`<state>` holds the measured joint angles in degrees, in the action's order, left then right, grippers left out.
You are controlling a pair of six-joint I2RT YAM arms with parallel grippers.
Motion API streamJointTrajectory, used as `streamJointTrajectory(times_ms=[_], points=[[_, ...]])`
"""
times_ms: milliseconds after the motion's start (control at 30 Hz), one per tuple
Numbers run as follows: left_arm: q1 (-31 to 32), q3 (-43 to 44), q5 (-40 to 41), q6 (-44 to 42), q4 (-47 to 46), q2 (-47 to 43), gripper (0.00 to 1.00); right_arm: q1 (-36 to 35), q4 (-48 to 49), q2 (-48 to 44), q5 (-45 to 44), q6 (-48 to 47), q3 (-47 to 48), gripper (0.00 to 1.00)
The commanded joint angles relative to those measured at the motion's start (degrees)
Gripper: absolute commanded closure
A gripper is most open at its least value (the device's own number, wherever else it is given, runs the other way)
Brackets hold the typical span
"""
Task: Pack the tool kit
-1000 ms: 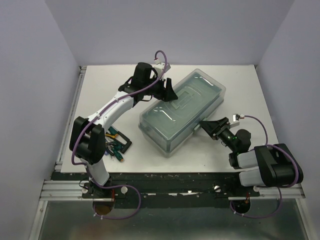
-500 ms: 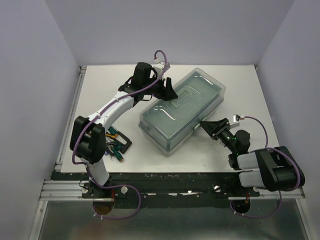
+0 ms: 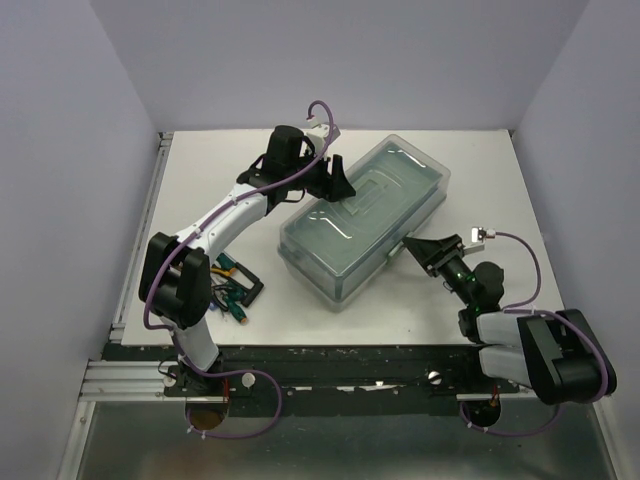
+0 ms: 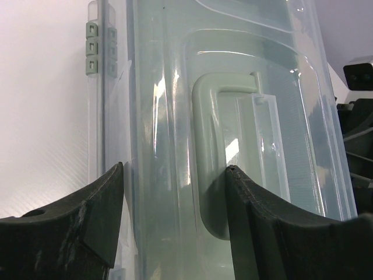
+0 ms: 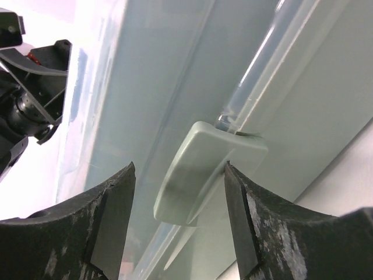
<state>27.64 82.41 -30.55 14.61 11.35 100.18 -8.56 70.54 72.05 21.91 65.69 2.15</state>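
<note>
The sage-green toolbox (image 3: 362, 222) lies diagonally mid-table with its translucent lid down. My left gripper (image 3: 338, 188) is closed on the lid's far-left side; in the left wrist view its jaws (image 4: 175, 175) span the lid beside the green handle (image 4: 213, 169). My right gripper (image 3: 412, 250) is open at the box's near-right side wall; in the right wrist view its jaws (image 5: 179, 175) flank the green latch (image 5: 204, 169), the right finger (image 5: 245, 216) close against it. Yellow-handled pliers (image 3: 232, 268) and other small tools lie on the table at the left arm's base.
A black-framed tool (image 3: 252, 290) lies with the loose tools at the left near edge. Lavender walls enclose the white table (image 3: 220, 170) on three sides. The left arm's white link (image 3: 225, 215) stretches over the table's left part.
The right arm's wrist and elbow have shifted slightly rightward and down, the gripper staying at the latch. The left arm and the toolbox have not moved.
</note>
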Motion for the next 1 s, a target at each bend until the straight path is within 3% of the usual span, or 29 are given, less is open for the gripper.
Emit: streamJointTrajectory(times_ms=[0, 133, 300, 433, 800, 967], points=[[-0.4, -5.9, 10.9, -4.3, 16.3, 6.9, 0.99, -0.6, 5.0, -5.0, -3.3, -2.9, -1.0, 0.29], [-1.3, -6.2, 13.8, -5.5, 16.9, 7.7, 0.99, -0.6, -10.6, -13.8, -4.1, -7.5, 2.5, 0.22], [-3.8, -7.4, 15.3, -6.2, 17.3, 7.7, 1.00, -0.6, -44.6, -30.6, -13.2, -19.0, 10.8, 0.10], [-5.7, -8.0, 13.2, -6.0, 17.2, 8.5, 1.00, -0.6, -57.8, -33.6, -15.1, -26.3, 18.1, 0.06], [-9.0, -12.2, 13.7, -6.8, 17.3, 7.4, 1.00, -3.0, -66.4, -21.7, -14.9, -27.1, 29.5, 0.05], [-10.3, -11.6, 15.3, -7.4, 18.4, 8.5, 1.00, -3.5, -67.6, -21.1, -16.9, -26.9, 31.4, 0.05]])
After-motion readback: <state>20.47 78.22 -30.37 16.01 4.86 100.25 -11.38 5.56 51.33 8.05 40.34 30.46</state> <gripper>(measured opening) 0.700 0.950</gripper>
